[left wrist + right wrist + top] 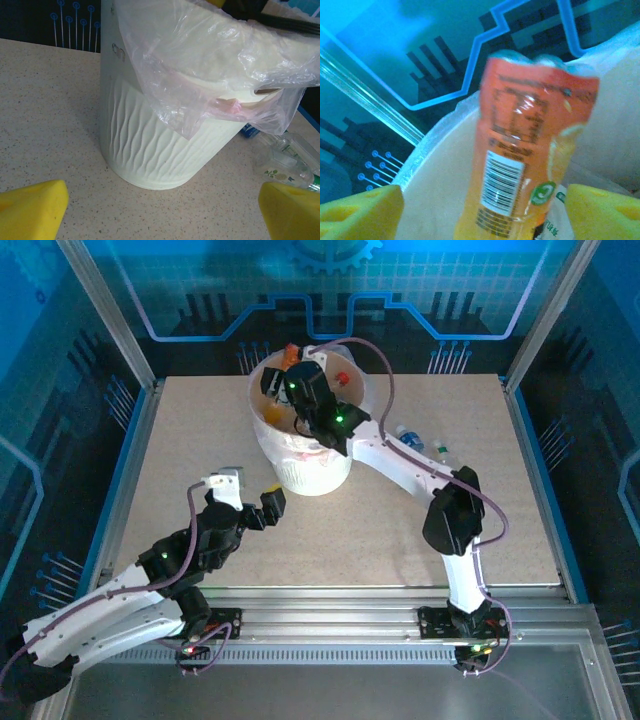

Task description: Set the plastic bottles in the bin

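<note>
While the right gripper [482, 215] hangs over the mouth of the bin [312, 476], an orange-labelled bottle [520, 140] sits between its yellow fingertips, above the bin's pinkish inside. The jaws stand wide, with a plain gap between the bottle and the left pad, and the bottle looks blurred. I judge this to be the release, the bottle going down among those already in the bin, but I cannot tell whether anything supports it. The left gripper [162, 215] is spread apart and empty. It is well above the table [200, 440], just beside the near-left foot of the bin, and its camera faces the ribbed wall and the clear plastic bag [200, 60] draped over the rim. The task is not finished: at least two bottles [408, 437] lie on the table just to the right of the bin, one of them clear with a pale label. The next move, as I judge it, calls for the right arm to lift clear of the rim without snagging the bag. It would then swing right and down to those bottles and set its jaws across one bottle's body before closing.
</note>
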